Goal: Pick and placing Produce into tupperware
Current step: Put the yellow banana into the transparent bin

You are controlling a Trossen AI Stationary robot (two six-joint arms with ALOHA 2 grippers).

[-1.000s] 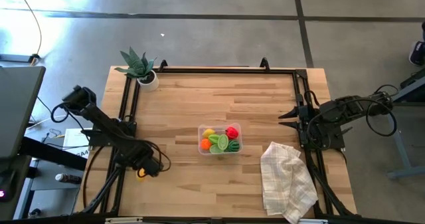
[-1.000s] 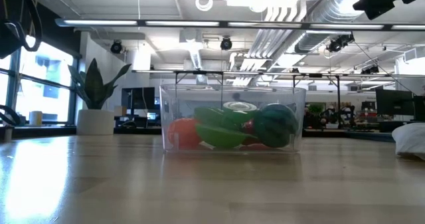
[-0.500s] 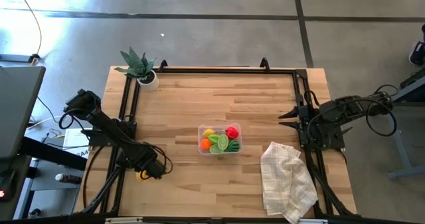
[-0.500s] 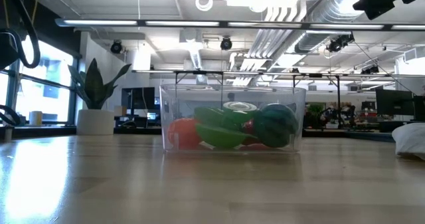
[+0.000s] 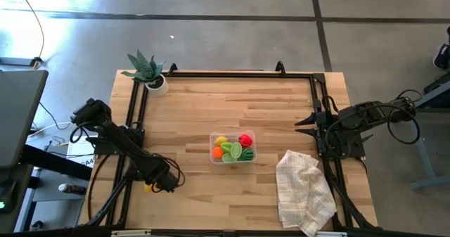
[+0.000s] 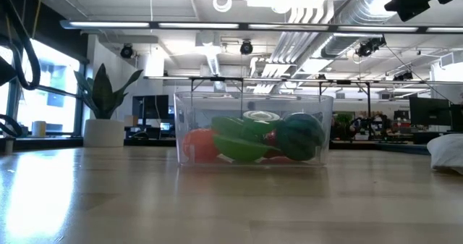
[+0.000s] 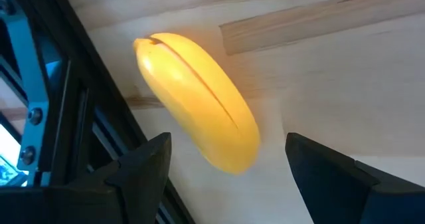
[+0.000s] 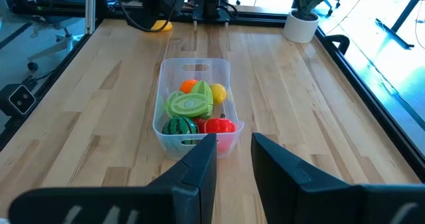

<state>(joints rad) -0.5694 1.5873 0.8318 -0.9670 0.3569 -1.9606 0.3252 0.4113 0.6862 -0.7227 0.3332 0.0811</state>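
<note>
At the far left back corner of the counter stands a spiky green potted plant in a white pot. Toward the front of that side, the left hand is low over the counter's left edge with its fingers spread wide apart, and the yellow banana lies flat on the wood between them, just beside the dark frame rail (nothing is gripped; the fingers stand clear on either side of the fruit). Near the middle of the counter sits the tupperware, a clear container holding an orange, a yellow lemon, a green piece, a striped green watermelon and a red pepper, all crowded together inside its walls. To the right of it, toward the front, a white checked cloth lies crumpled on the wood. At the counter's right edge the right hand waits, pointing toward the container, its fingers drawn close with a narrow gap and empty
</note>
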